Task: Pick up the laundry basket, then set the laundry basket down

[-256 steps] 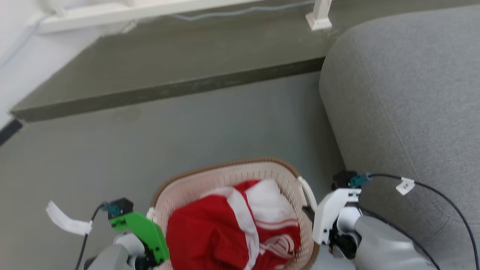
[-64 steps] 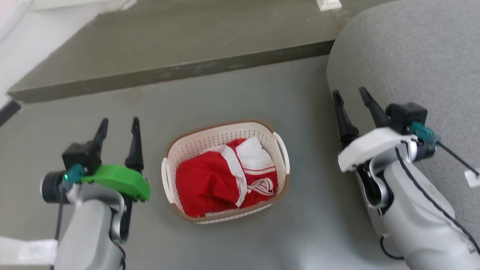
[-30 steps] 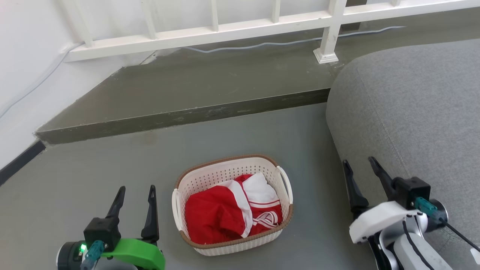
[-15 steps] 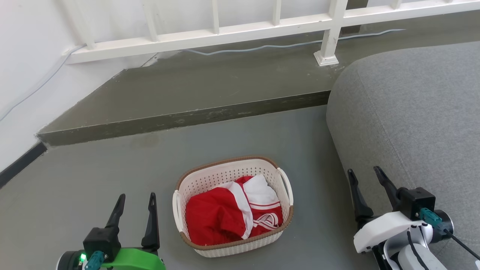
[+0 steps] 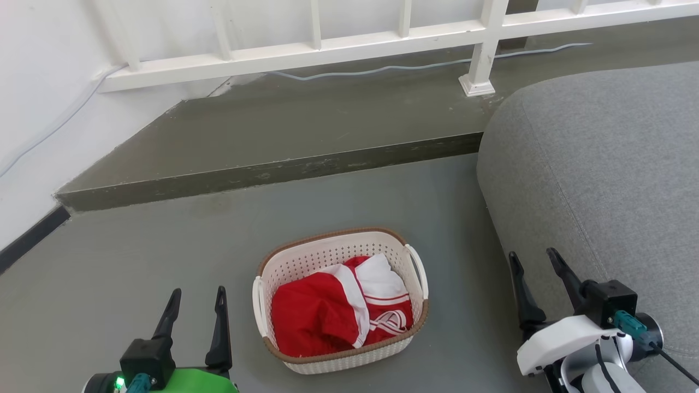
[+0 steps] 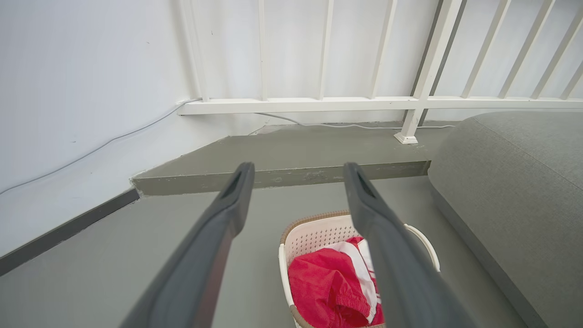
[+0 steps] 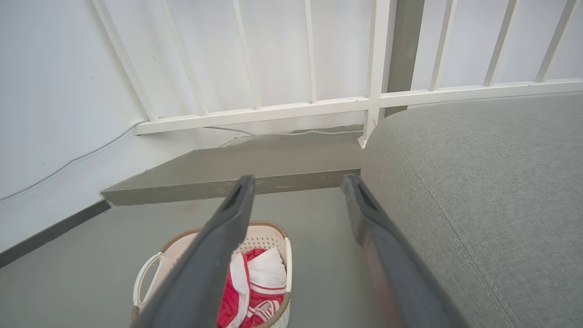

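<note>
Our left tool (image 5: 198,291) and right tool (image 5: 532,253) hang spread and empty either side of the laundry basket (image 5: 322,259), which we judge already set down.

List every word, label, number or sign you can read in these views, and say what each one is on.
No readable text in any of the three views.
The red and white garment in the laundry basket bears a white looped mark: it is a curled design, too small and creased to read as letters.
</note>
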`<state>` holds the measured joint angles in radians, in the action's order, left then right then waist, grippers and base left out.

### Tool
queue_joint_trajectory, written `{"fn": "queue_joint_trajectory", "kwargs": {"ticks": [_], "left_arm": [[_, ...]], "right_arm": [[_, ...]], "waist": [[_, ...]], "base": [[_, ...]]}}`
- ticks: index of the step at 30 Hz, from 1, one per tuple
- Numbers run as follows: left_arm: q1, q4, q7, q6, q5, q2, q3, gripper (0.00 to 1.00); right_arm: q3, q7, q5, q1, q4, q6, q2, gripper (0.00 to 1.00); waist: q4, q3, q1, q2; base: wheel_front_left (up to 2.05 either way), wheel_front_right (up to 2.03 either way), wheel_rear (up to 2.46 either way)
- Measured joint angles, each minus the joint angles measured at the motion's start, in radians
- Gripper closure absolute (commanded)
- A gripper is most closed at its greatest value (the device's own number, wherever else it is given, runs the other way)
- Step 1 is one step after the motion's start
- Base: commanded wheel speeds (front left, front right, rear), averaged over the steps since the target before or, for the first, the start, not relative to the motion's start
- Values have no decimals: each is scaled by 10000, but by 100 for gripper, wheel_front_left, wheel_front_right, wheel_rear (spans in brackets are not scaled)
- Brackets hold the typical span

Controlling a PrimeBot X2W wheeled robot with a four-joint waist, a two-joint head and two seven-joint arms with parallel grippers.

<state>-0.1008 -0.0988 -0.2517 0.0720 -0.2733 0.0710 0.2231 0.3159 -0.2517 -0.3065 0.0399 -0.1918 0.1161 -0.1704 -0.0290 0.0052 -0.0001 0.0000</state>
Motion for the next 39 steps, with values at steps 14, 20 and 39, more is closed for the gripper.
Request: {"fn": "queue_joint_trajectory", "kwargs": {"ticks": [14,20,39], "left_arm": [[-229,-257,44,-29,-236,-75,71,100],[-273,-199,44,-121,-855,-81,77,100],[-259,-176,581,-374,-3430,-128,-322,100]], "right_arm": [[-4,19,-155,428,-244,-63,203,100],[-73,31,-784,462,-151,-190,249,100],[-761,581,-3285,435,-69,-472,441,100]], "waist": [[23,-9,0,0],[40,-6,0,0],[82,3,0,0]], "base": [[0,0,0],[0,0,0],[0,0,0]]}}
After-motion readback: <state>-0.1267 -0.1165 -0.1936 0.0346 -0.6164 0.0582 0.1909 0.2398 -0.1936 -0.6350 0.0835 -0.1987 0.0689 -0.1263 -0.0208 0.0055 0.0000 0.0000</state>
